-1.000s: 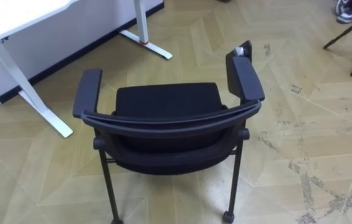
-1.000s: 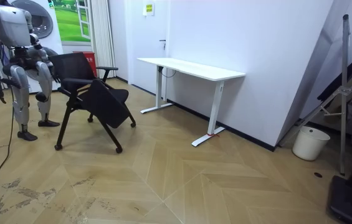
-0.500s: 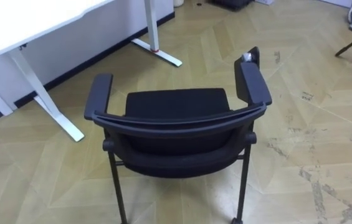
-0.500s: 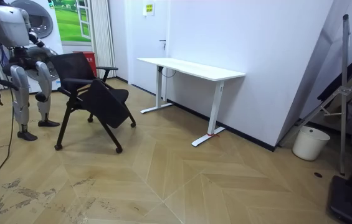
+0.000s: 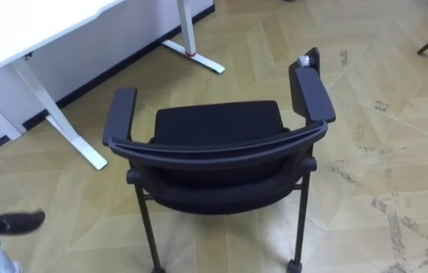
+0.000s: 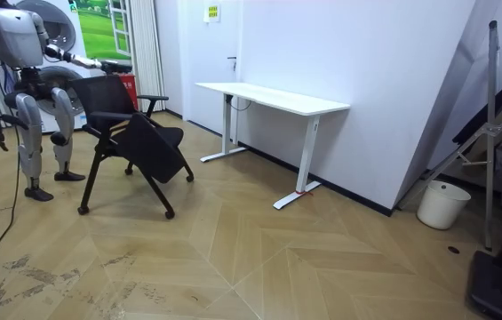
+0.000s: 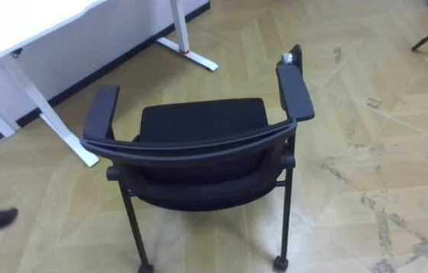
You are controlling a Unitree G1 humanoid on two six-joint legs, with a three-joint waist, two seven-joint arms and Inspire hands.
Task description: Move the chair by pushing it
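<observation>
chair stands right of the left robot hand; not touching

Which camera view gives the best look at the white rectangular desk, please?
The room view: the white rectangular desk stands whole against the wall, its top and both legs visible, beyond the black armchair. The left and right eye views show a corner of its top and parts of its white legs.

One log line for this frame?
left hand: open, left of chair, no contact | right hand: hangs at side | chair: upright, back toward robot
</observation>
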